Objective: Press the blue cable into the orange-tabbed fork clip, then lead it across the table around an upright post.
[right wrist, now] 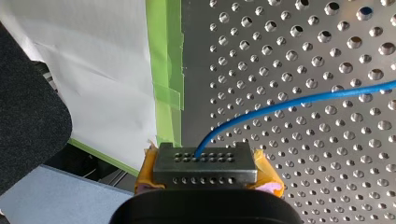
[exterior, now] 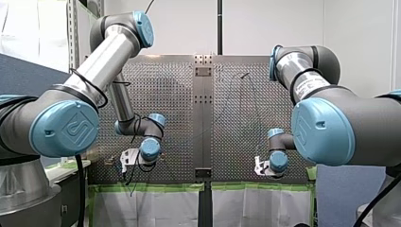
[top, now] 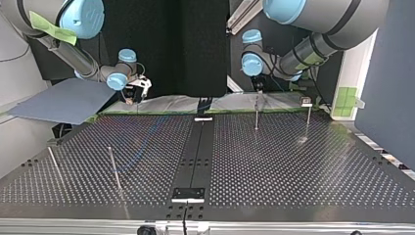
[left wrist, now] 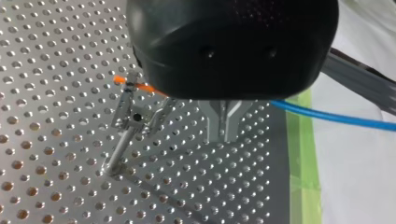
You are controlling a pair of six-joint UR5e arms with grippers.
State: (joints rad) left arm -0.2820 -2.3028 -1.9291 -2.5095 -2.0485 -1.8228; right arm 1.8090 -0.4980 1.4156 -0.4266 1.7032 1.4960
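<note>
- My right claw (right wrist: 205, 157) is pinched on the blue cable (right wrist: 289, 103); the cable comes up out of the middle of the closed jaws, between the yellow pads (right wrist: 267, 173)
- This claw hangs over the perforated surface (right wrist: 303, 196), just inside the green tape (right wrist: 166, 70) that runs along its edge; from the pinch the cable bends away from the tape and runs out over the holes
- My left claw (left wrist: 225, 133) has its two metal fingers pressed together into a narrow point; I cannot tell whether anything is nipped between them
- In the left wrist view the cable comes out from behind the claw's black body on the tape's side, crosses above the tape and goes on over the white sheet (left wrist: 355, 177) beyond it
- The fork clip (left wrist: 135, 116) stands on the surface on the side of my left claw away from the tape, near the fingers but apart from them; its orange tab (left wrist: 140, 87) sticks out at the top, partly hidden by the claw's body
- The cable shows only on the tape's side of that claw; where it runs behind the body is hidden
- In the top view a faint blue curve lies on the surface, further from the tape than my right claw is; a thin upright post (top: 113, 169) stands close beside that curve; another post (top: 256, 111) stands just inside the tape, below my left claw
</note>
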